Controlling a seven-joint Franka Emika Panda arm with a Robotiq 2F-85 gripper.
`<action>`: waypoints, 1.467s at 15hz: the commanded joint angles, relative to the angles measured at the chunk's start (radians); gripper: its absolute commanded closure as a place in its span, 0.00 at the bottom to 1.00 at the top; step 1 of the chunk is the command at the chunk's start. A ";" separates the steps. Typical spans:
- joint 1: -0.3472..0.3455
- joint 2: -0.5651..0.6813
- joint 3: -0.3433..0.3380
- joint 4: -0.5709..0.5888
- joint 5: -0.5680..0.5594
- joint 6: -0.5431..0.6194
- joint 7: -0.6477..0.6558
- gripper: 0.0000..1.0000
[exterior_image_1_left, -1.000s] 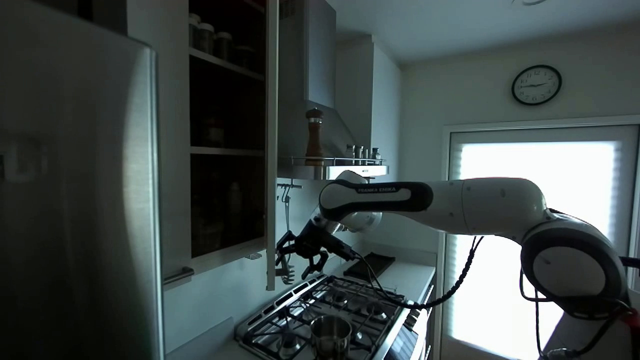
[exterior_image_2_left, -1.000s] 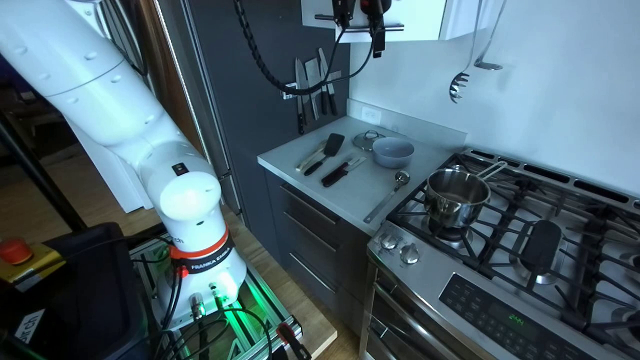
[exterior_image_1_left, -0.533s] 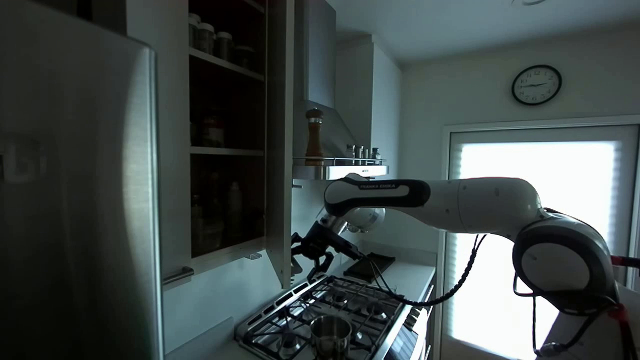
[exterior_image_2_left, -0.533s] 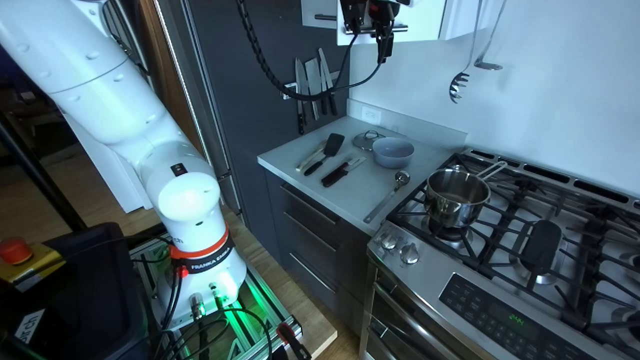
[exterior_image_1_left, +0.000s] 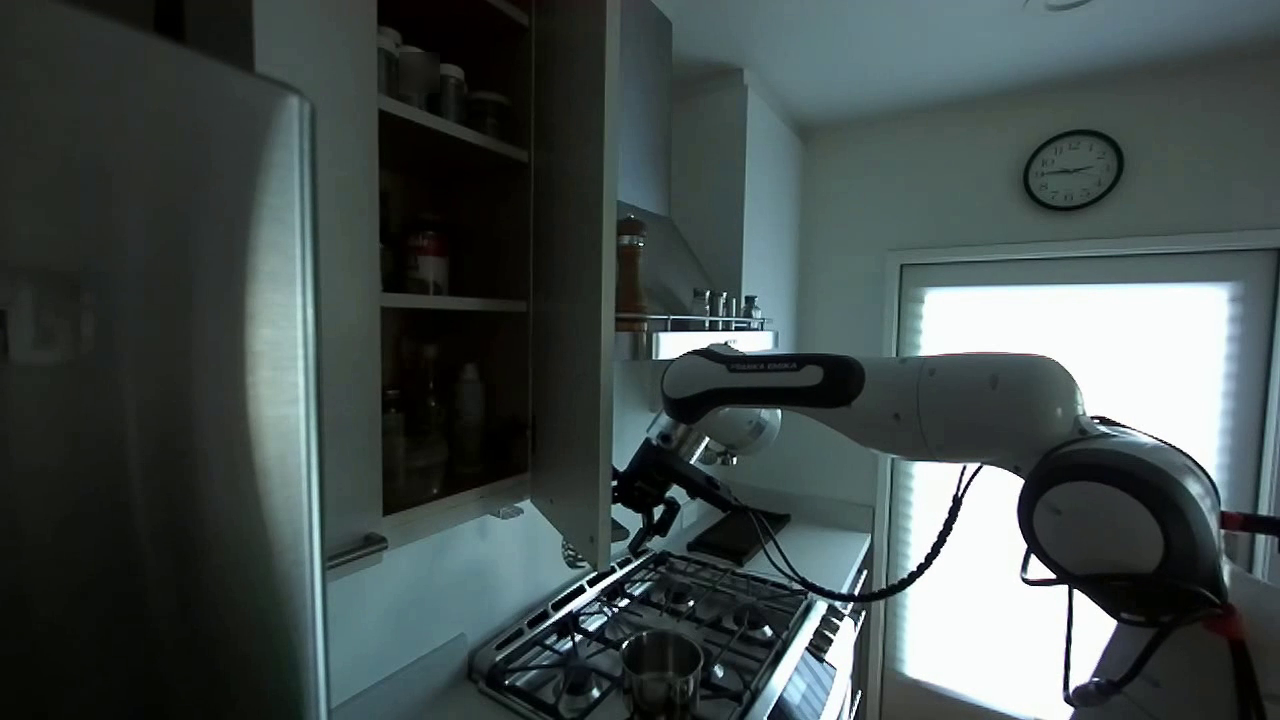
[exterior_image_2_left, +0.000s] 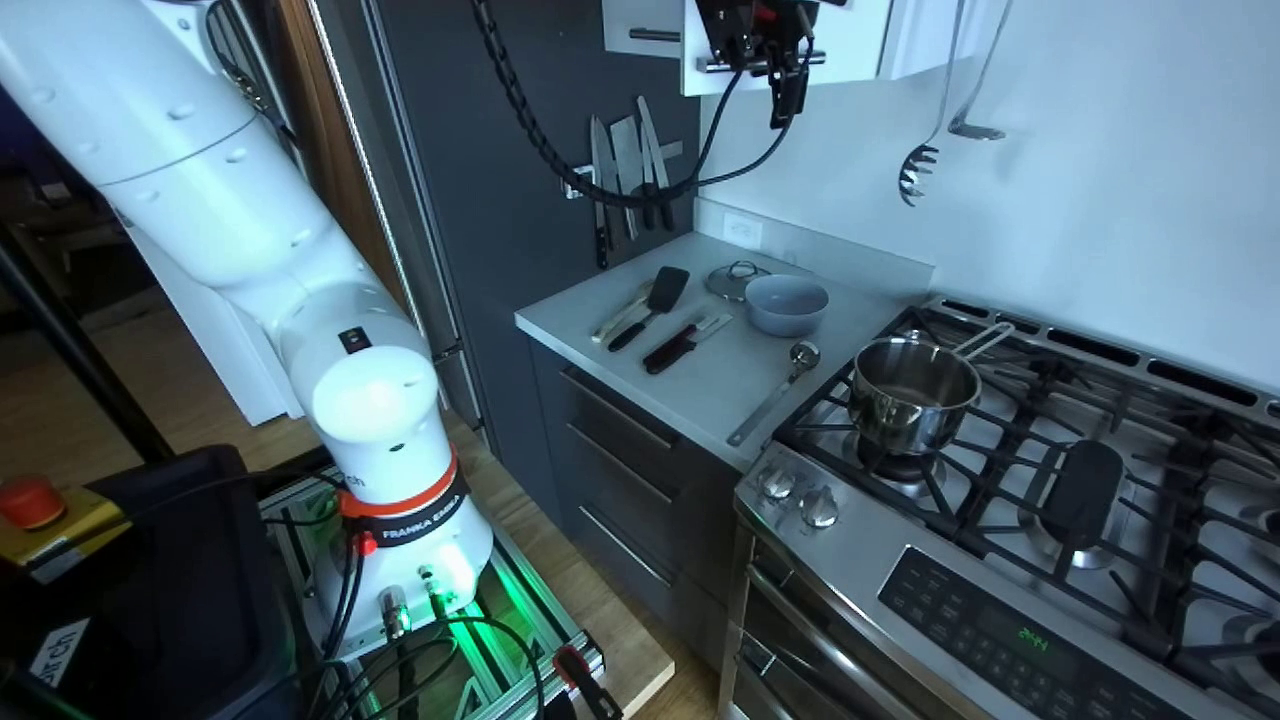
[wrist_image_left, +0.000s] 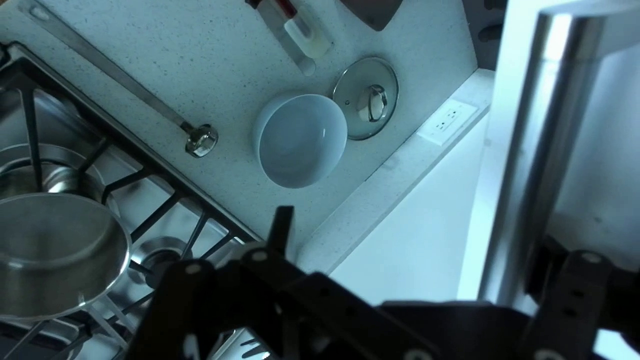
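I see the hand (wrist_image_left: 412, 235) spread wide; the metal handle (wrist_image_left: 537, 150) lies between its fingers (wrist_image_left: 281, 230), close beside one.

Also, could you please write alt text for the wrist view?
The robot's open tool spreads across the bottom, one finger beside the steel handle of a cabinet door. Beyond lies a counter with a pale bowl, a glass lid and a ladle; a steel pot sits on the stove at left.
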 joint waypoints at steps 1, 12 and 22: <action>-0.024 0.012 -0.016 0.003 0.045 0.000 -0.010 0.00; -0.047 -0.010 -0.033 0.015 0.093 0.116 -0.032 0.00; -0.087 -0.068 -0.057 0.008 0.070 0.114 -0.014 0.00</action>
